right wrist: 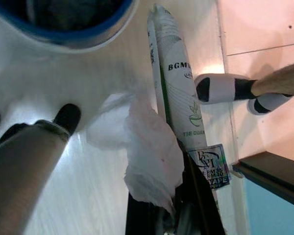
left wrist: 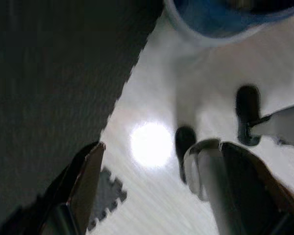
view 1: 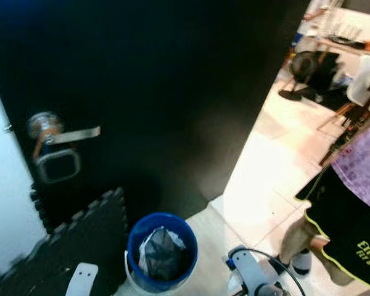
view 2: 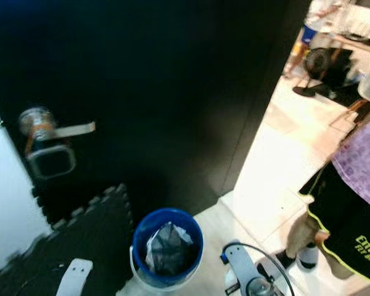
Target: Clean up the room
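A blue bin (view 1: 162, 251) with a crumpled grey bag inside stands on the pale floor in front of a black door. My right gripper (right wrist: 179, 205) is shut on a long white wrapper printed with green and on a crumpled white tissue (right wrist: 152, 161). It holds them low over the floor, just beside the bin's rim (right wrist: 63, 34). Part of the right arm (view 1: 254, 274) appears near the bin in the left eye view. My left gripper (left wrist: 147, 171) hangs open over the floor at the mat's edge, with nothing between its fingers.
A person in a purple top and black shorts (view 1: 351, 228) stands close on the right, one socked foot (right wrist: 225, 88) near the held wrapper. A black foam mat (view 1: 68, 246) lies left of the bin. The black door carries a lever handle (view 1: 61, 137). Bright floor opens to the right.
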Controlling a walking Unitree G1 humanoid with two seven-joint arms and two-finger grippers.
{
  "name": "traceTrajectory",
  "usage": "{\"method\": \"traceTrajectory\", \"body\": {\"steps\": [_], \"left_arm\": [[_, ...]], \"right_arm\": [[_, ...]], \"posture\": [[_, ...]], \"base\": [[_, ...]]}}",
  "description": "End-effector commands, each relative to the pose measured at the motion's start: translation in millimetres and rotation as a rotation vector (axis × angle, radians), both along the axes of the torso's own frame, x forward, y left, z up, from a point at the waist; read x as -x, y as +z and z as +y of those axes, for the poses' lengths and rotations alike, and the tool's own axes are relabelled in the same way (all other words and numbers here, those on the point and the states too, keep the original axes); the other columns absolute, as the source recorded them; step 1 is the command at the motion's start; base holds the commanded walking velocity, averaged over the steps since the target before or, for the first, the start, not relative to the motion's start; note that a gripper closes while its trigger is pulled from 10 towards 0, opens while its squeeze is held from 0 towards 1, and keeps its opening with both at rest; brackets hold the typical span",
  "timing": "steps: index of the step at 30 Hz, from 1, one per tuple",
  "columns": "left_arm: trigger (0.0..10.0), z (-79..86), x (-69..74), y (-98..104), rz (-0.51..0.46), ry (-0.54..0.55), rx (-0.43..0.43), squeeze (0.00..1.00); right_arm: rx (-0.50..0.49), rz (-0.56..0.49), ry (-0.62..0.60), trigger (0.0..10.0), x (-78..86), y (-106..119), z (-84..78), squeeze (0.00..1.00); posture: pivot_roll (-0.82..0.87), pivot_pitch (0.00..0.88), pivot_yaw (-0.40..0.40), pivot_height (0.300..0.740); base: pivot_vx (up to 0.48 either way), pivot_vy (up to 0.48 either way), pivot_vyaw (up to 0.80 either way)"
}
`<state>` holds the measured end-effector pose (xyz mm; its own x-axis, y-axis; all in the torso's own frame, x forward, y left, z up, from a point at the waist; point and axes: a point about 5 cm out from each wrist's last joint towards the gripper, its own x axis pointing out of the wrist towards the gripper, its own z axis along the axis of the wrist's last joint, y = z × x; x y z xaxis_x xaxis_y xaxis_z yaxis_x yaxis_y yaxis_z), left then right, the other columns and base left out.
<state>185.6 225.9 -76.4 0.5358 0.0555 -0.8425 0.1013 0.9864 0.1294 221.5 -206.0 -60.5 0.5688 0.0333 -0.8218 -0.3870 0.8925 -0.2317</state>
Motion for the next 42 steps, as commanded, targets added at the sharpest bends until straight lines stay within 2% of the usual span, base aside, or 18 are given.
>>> {"method": "traceTrajectory", "body": {"steps": [1,4,6,10,11,12,13,15,25,31,34,36,38,42], "left_arm": [[10.0,-0.1,7.5,-4,0.027,-0.011,-0.003,0.0],[10.0,0.6,7.7,-4,0.026,-0.012,-0.006,0.0],[10.0,0.7,7.7,-4,0.026,-0.012,-0.007,0.0],[10.0,2.9,9.2,-4,0.035,0.008,-0.023,0.0],[10.0,2.9,9.2,-4,0.035,0.008,-0.023,0.0],[10.0,3.0,9.3,-4,0.035,0.01,-0.024,0.0],[10.0,3.0,9.3,-4,0.035,0.01,-0.024,0.0],[10.0,3.3,9.9,-4,0.037,0.009,-0.024,0.0],[10.0,3.9,13.2,-6,0.051,-0.006,-0.032,0.0],[10.0,4.5,17.2,-7,0.06,-0.012,-0.037,0.0],[10.0,5.0,22.9,-9,0.069,-0.011,-0.039,0.0],[10.0,5.2,26.0,-11,0.072,-0.011,-0.04,0.0],[10.0,5.3,27.8,-11,0.074,-0.013,-0.043,0.0],[10.0,5.5,29.1,-12,0.075,-0.013,-0.044,0.0]], "right_arm": [[0.0,-0.013,0.012,10.0,-7.3,5,0.5,0.0],[0.013,-0.035,0.082,10.0,-18.8,11,6.5,0.0],[0.016,-0.039,0.095,10.0,-20.7,12,7.7,0.0],[-0.015,-0.032,0.242,10.0,-35.2,21,30.3,0.0],[-0.015,-0.032,0.242,10.0,-35.2,21,30.3,0.0],[-0.002,-0.005,0.309,10.0,-34.6,20,36.8,0.0],[-0.002,-0.005,0.309,10.0,-34.6,20,36.8,0.0],[0.034,0.038,0.4,10.0,-31.9,17,44.1,0.0],[0.063,0.048,0.443,10.0,-35.6,19,53.4,0.0],[0.038,0.051,0.507,10.0,-39.3,22,72.1,0.0],[-0.012,0.04,0.543,10.0,-41.3,25,96.0,0.0],[-0.024,0.029,0.551,10.0,-42.7,27,105.1,0.0],[-0.025,0.019,0.557,10.0,-44.0,29,111.5,0.0],[-0.024,0.014,0.558,10.0,-44.5,29,114.6,0.0]], "posture": [[0.11,0.0,-0.112,0.74],[0.12,0.0,-0.112,0.74],[0.12,0.0,-0.112,0.74],[0.12,0.0,-0.112,0.74],[0.12,0.0,-0.112,0.74],[0.12,0.0,-0.112,0.74],[0.12,0.0,-0.112,0.74],[0.14,0.0,-0.117,0.74],[0.16,0.0,-0.125,0.74],[0.17,0.0,-0.135,0.74],[0.2,0.034,-0.15,0.74],[0.21,0.044,-0.154,0.74],[0.22,0.053,-0.157,0.74],[0.23,0.061,-0.158,0.74]], "base": [[0.349,0.0,0.0],[0.342,0.0,0.0],[0.341,0.0,0.0],[0.077,0.0,0.0],[0.0,0.0,0.0],[0.0,0.0,0.0],[0.0,0.0,0.0],[0.0,0.0,0.0],[0.0,0.0,0.0],[0.0,0.0,0.0],[0.0,0.0,0.0],[0.0,0.0,0.0],[0.0,0.0,0.0],[0.0,0.0,0.0]]}}
